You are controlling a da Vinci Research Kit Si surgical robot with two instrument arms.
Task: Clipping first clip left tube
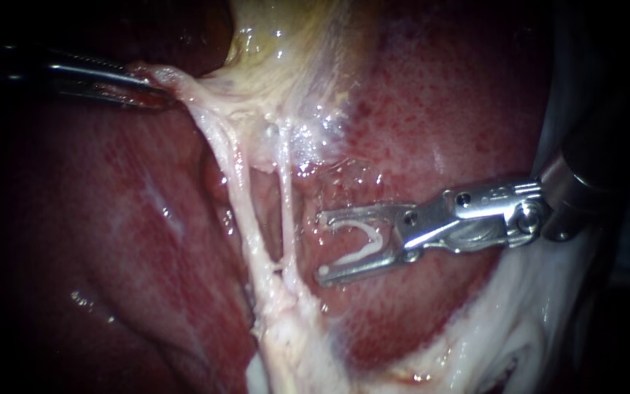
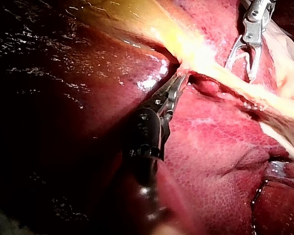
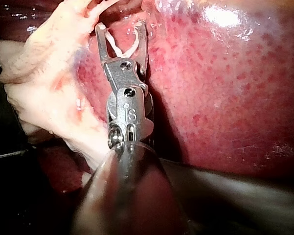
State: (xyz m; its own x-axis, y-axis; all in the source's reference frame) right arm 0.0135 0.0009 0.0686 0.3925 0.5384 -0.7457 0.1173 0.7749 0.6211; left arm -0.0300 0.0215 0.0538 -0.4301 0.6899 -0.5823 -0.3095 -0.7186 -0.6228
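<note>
Two pale tubes run down from the yellowish gallbladder [image 1: 286, 44]: the left tube [image 1: 238, 190] and a thinner right tube [image 1: 286, 211]. My left instrument [image 1: 158, 93] [image 2: 181, 77] is shut on pale tissue at the gallbladder's base and holds it stretched to the left. My right instrument [image 1: 321, 246] [image 3: 121, 27] lies over the liver [image 1: 439, 109], just right of the right tube and touching neither tube. Its jaws stand wide apart with a white clip [image 1: 362, 244] [image 3: 123, 49] seated between them.
Red liver surface [image 2: 220, 147] surrounds the tubes on both sides. White fatty tissue [image 1: 519, 321] lies under my right instrument's shaft and below the tubes, where they merge into a pale stalk [image 1: 286, 343].
</note>
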